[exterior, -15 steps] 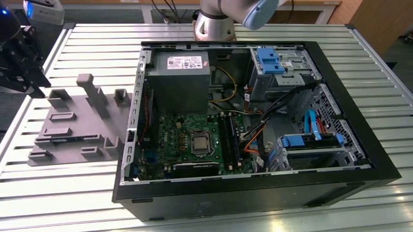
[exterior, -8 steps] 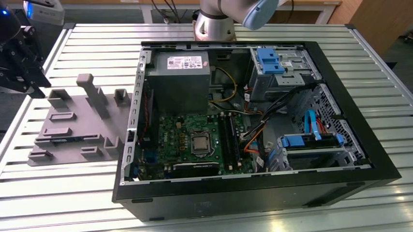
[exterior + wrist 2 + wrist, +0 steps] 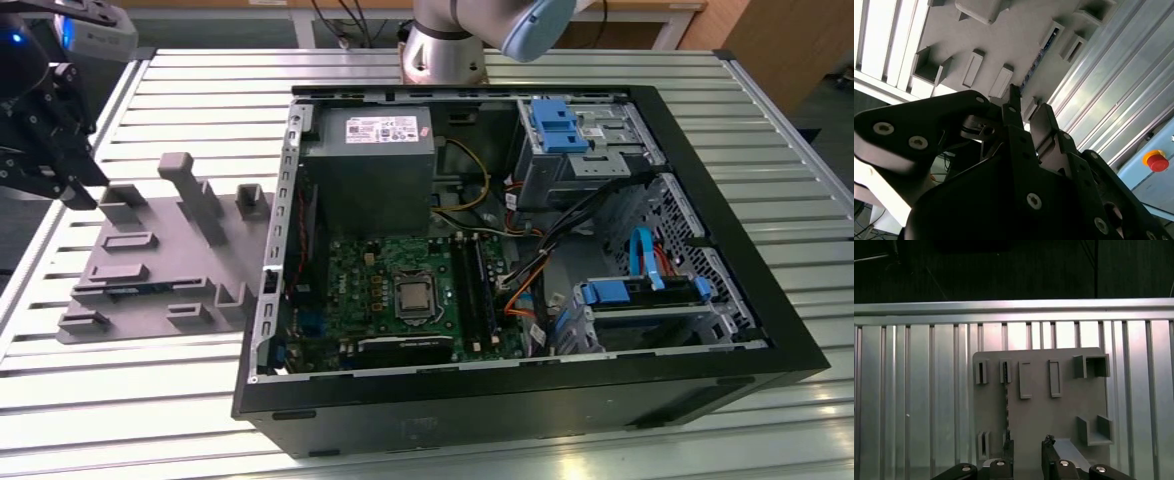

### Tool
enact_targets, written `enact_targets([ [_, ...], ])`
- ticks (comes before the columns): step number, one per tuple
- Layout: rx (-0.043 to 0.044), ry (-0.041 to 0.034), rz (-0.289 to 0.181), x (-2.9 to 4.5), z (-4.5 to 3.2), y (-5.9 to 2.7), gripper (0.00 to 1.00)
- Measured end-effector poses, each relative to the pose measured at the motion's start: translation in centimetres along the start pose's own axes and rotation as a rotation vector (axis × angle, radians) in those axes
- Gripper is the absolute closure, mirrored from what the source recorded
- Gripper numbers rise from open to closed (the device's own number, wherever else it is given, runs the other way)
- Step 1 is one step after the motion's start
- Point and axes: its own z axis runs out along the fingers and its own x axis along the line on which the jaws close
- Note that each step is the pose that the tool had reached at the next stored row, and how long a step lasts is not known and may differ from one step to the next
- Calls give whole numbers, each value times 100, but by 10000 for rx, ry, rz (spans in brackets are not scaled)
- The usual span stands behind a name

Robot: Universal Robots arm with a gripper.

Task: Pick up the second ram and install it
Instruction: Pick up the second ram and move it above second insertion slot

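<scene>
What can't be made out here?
1. second ram: edge-on in the first wrist view, chips not visible; near end hidden behind the gripper.
2. motherboard slots: too small in the exterior view to tell which hold sticks.
3. grey fixture: near part hidden by the gripper body in the second wrist view.

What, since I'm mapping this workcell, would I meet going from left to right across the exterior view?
Gripper → grey plastic fixture → then, inside the open computer case: power supply → black memory slots → blue drive caddy.
</scene>
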Motion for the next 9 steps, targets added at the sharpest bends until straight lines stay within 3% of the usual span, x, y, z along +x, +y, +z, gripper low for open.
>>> enact_targets([
  [7,11,-2,0,70,103,6,64],
  [8,12,0,2,75,119,9,57],
  [9,15,0,1,82,136,12,57],
])
